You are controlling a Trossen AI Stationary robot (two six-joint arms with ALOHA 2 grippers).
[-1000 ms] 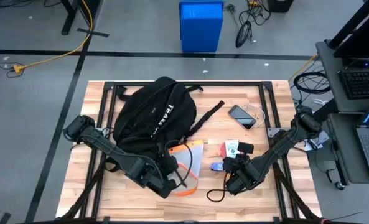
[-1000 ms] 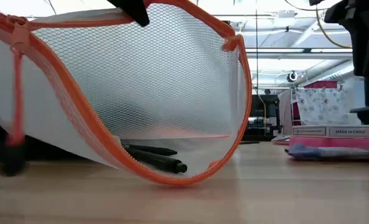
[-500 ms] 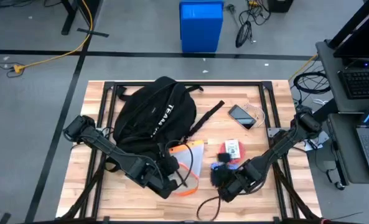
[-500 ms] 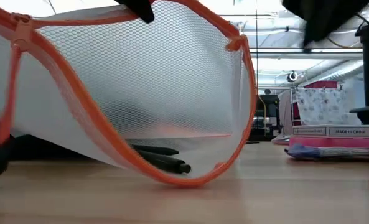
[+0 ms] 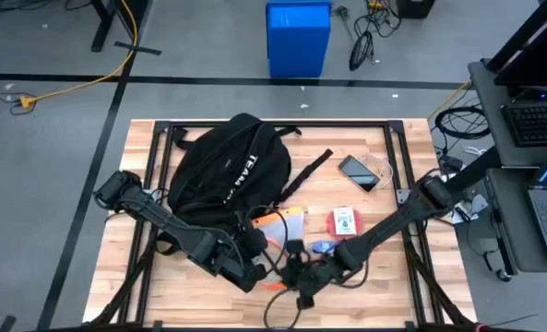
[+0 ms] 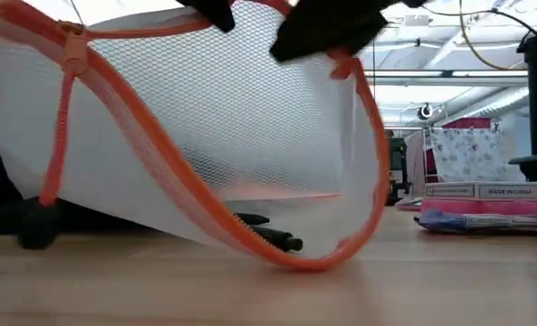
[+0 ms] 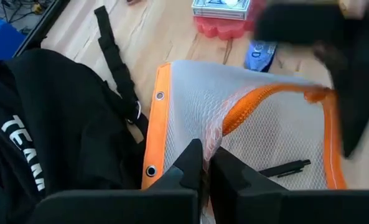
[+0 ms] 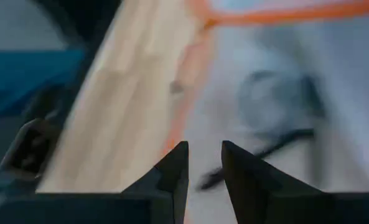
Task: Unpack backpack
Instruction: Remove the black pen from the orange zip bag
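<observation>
The backpack (image 5: pixel 229 171) is seen lying left of centre in the high view. An edge of the orange-trimmed mesh pouch (image 7: pixel 252 134) is pinched between the closed fingers of the left gripper (image 7: pixel 203 163). Above the pouch, near the bottom centre of the high view, the right gripper (image 8: pixel 203 163) is held with a narrow gap between its fingers and nothing gripped.

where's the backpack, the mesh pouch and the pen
backpack (image 5: pixel 225 171), high view, on its black top panel.
mesh pouch (image 7: pixel 277 140), left wrist view, on its white netting.
pen (image 7: pixel 284 169), left wrist view, on its barrel.
</observation>
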